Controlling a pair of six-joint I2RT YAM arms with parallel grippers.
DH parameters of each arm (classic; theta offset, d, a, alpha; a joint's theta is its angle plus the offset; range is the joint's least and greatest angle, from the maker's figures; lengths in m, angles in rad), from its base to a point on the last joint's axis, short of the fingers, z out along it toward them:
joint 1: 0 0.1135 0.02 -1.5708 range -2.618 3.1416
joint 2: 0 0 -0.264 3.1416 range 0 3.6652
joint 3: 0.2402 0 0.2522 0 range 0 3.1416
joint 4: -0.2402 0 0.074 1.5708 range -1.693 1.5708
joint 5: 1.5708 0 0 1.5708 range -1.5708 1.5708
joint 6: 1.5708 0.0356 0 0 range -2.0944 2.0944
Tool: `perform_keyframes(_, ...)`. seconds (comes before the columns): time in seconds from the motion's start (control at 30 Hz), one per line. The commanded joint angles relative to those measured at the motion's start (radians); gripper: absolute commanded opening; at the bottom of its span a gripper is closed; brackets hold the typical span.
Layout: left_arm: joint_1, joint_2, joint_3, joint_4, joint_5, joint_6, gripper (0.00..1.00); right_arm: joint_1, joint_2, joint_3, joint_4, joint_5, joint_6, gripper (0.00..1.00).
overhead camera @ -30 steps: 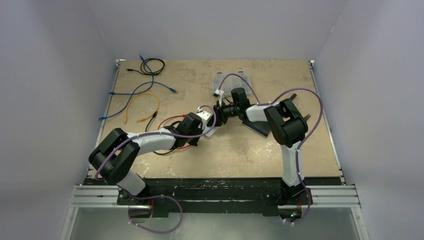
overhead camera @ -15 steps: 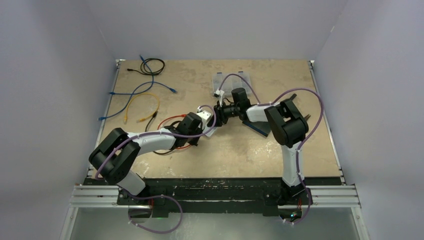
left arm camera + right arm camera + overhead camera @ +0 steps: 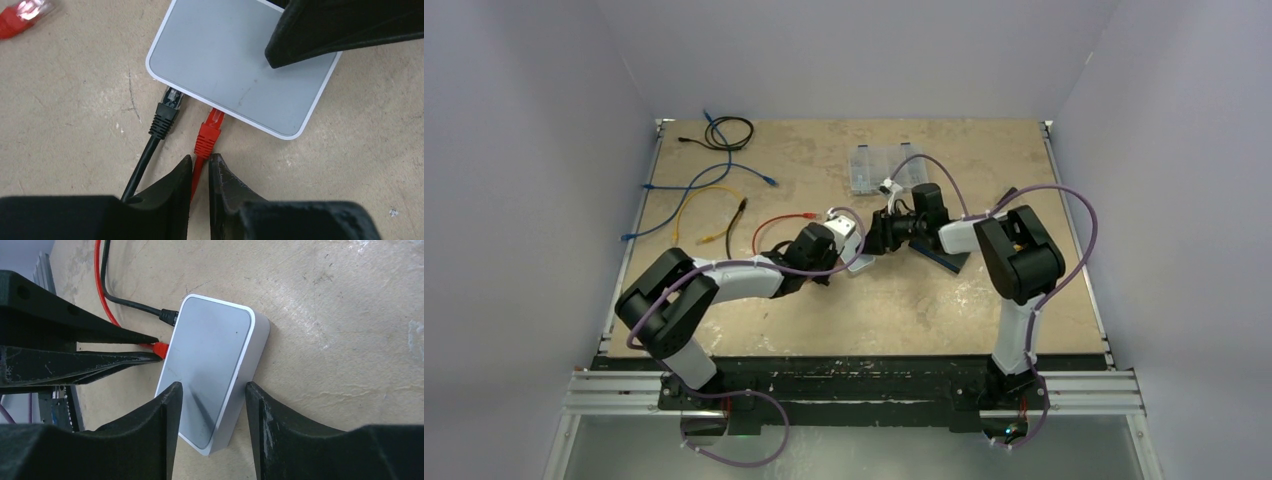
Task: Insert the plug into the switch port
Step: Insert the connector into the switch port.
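Where the two arms meet near the middle of the tabletop (image 3: 874, 320), the switch (image 3: 225, 65) lies flat. It is a thin, pale grey slab with rounded corners, a smooth matt face and a white rim. Two plugs sit in ports along one side wall, side by side but not touching. The black plug (image 3: 165, 116) has a ribbed boot and a clear head. The red plug (image 3: 210, 131), the task's own, has its head under the rim and its boot just outside the wall. The red cable (image 3: 102, 285) and the black cable (image 3: 129, 304) trail away from the slab over the tabletop.

The left gripper (image 3: 201, 160) points at that wall from behind the red plug. Its jaws, black and rough-surfaced, stand a narrow slit apart with the red cable lying in the slit; whether they pinch it cannot be told. The right gripper (image 3: 210, 385) reaches in from the opposite end. Its jaws are spread, with one fingertip (image 3: 260, 410) over the slab's top face and the other beside the side wall; whether they touch the slab cannot be told.

A loose red connector (image 3: 22, 15) with a clear head lies apart from the slab. The tabletop is beige, mottled and scratched. Toward the far left corner lie a black coil (image 3: 729, 132), a blue cable (image 3: 724, 170) and a yellow cable (image 3: 679, 215). A clear plastic box (image 3: 879, 165) sits near the far edge.
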Motion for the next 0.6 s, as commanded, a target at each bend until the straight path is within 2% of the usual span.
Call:
perform_keyframes(0.0,0.002,-0.056,0.043,0.076,-0.064,-0.037,0.19,0.023,-0.050,-0.025,-0.006,0.026,0.047,0.54)
perform_keyframes(0.13,0.011,-0.138,0.048,0.000,-0.152,-0.065,0.27,0.020,-0.082,-0.044,0.012,0.089,0.054,0.59)
perform_keyframes(0.4,0.088,-0.274,0.108,-0.190,-0.287,-0.151,0.49,0.018,-0.135,-0.087,0.055,0.209,0.072,0.68)
perform_keyframes(0.5,0.143,-0.288,0.150,-0.248,-0.298,-0.197,0.58,0.018,-0.156,-0.104,0.073,0.277,0.076,0.70)
perform_keyframes(0.57,0.192,-0.280,0.195,-0.291,-0.275,-0.218,0.60,0.018,-0.174,-0.117,0.083,0.313,0.078,0.71)
